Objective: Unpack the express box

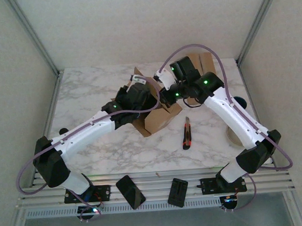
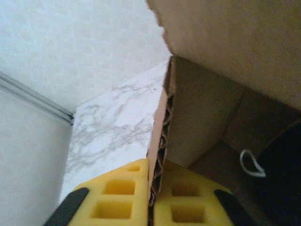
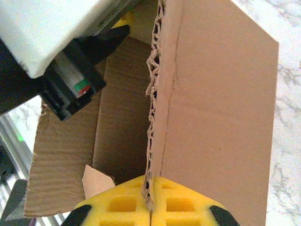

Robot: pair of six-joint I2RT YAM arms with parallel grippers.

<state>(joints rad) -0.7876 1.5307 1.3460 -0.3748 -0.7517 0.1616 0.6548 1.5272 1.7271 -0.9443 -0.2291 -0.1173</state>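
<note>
The express box (image 1: 159, 121) stands on the marble table (image 1: 88, 96); one cardboard edge is clamped by the left gripper (image 2: 151, 200), another by the right gripper (image 3: 150, 205).

1. A white marble-patterned table (image 1: 88, 91) with grey veining carries everything; its surface is seen from above.
2. A brown cardboard box (image 1: 159, 121) stands on it at about the middle, its flaps up.
3. A red-and-black utility knife (image 1: 186, 134) lies flat at 4 o'clock from the box, near it but apart, its length running roughly from 12 to 6 o'clock.
4. A second cardboard piece (image 1: 208, 63) sits at 1 o'clock, by the far right corner.
5. A dark round object (image 1: 241, 103) sits at 3 o'clock, at the right edge.
6. A pale round object (image 1: 229, 135) is at 4 o'clock, partly hidden; what it is cannot be told.
</note>
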